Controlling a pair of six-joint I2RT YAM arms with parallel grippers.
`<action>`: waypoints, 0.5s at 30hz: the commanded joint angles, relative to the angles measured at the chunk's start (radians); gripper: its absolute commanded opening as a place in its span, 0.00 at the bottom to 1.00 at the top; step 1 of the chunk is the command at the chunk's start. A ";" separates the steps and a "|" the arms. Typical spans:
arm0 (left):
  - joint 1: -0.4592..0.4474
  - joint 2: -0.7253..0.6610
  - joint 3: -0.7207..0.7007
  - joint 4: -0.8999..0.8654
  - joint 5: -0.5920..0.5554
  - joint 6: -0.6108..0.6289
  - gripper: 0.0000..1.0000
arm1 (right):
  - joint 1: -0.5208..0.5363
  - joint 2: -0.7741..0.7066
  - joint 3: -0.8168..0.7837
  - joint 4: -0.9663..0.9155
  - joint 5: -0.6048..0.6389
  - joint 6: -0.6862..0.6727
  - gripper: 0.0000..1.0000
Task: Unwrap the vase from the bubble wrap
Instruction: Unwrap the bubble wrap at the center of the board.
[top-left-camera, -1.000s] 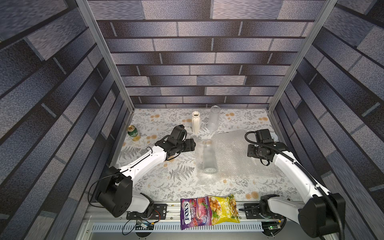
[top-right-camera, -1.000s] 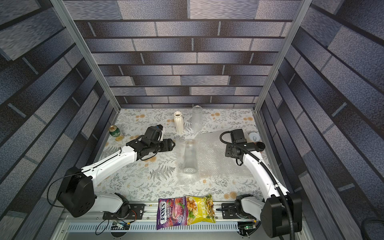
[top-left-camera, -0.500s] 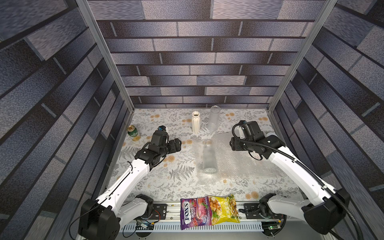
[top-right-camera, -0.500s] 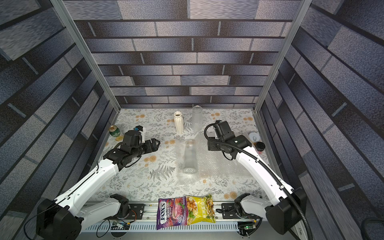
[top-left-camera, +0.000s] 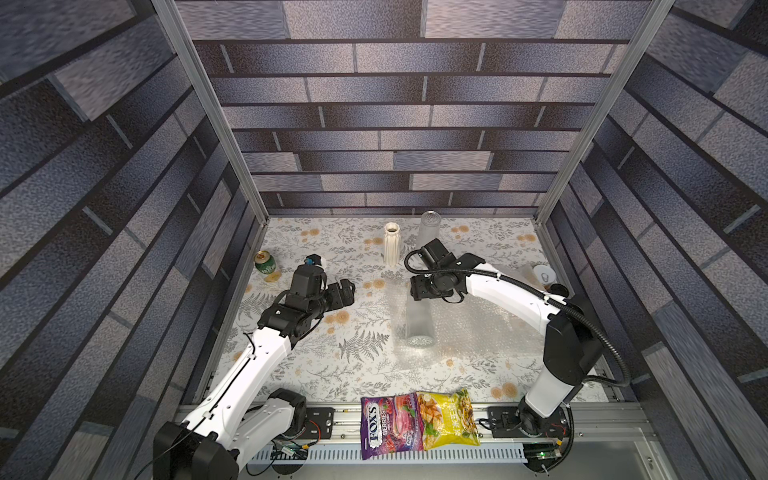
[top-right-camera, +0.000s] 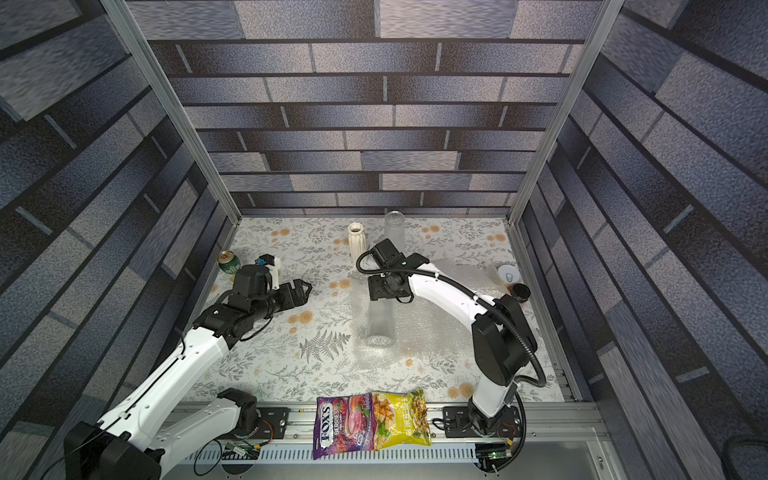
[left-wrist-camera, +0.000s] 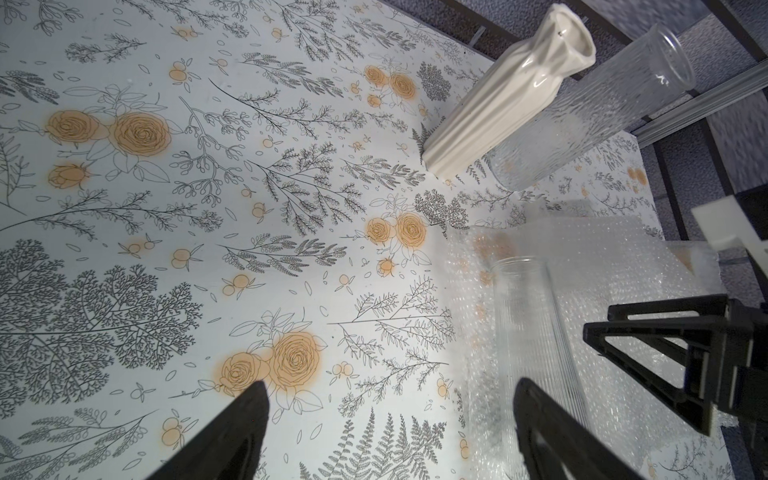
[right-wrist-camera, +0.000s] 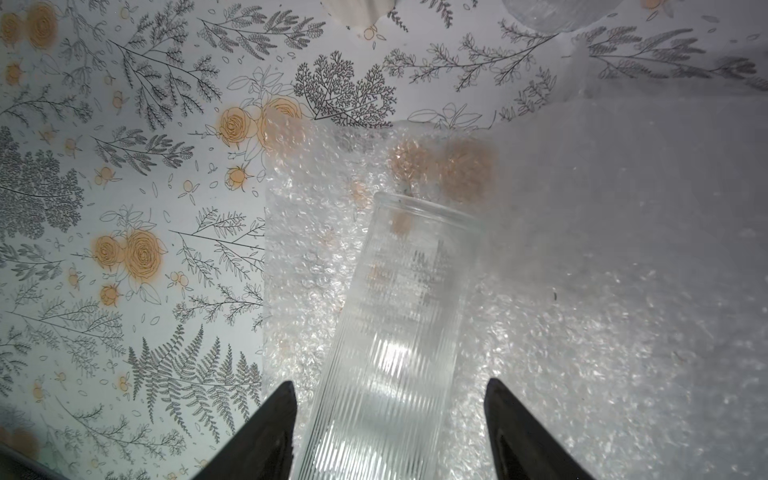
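Observation:
A clear ribbed glass vase (top-left-camera: 419, 322) (top-right-camera: 379, 322) lies on its side on the bubble wrap (top-left-camera: 478, 328) (top-right-camera: 440, 332), which is spread flat over the table's right half. My right gripper (top-left-camera: 422, 289) (top-right-camera: 382, 291) hangs over the vase's far end. In the right wrist view the vase (right-wrist-camera: 399, 316) lies between the fingers of the open right gripper (right-wrist-camera: 388, 382), with a gap on each side. My left gripper (top-left-camera: 345, 291) (left-wrist-camera: 390, 384) is wide open and empty over the bare tablecloth, left of the vase (left-wrist-camera: 536, 345).
A white ribbed ceramic vase (top-left-camera: 391, 249) and a tall clear textured glass vase (top-left-camera: 430, 230) stand at the back. A green can (top-left-camera: 265, 264) sits at the far left, a white cup (top-left-camera: 544, 274) at the right edge. Two snack bags (top-left-camera: 419, 424) lie on the front rail.
My left gripper drew back to the left, away from the vase, and opened wide. My right arm swung in from the right to above the vase, its jaws opening further.

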 joint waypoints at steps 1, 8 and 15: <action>0.009 0.004 -0.015 -0.013 0.024 0.034 0.93 | 0.003 0.041 0.048 0.009 0.007 0.033 0.73; 0.031 0.003 -0.024 -0.003 0.053 0.047 0.93 | 0.003 0.143 0.117 -0.039 0.080 0.062 0.75; 0.053 0.005 -0.029 0.006 0.082 0.054 0.93 | 0.004 0.221 0.183 -0.072 0.121 0.076 0.80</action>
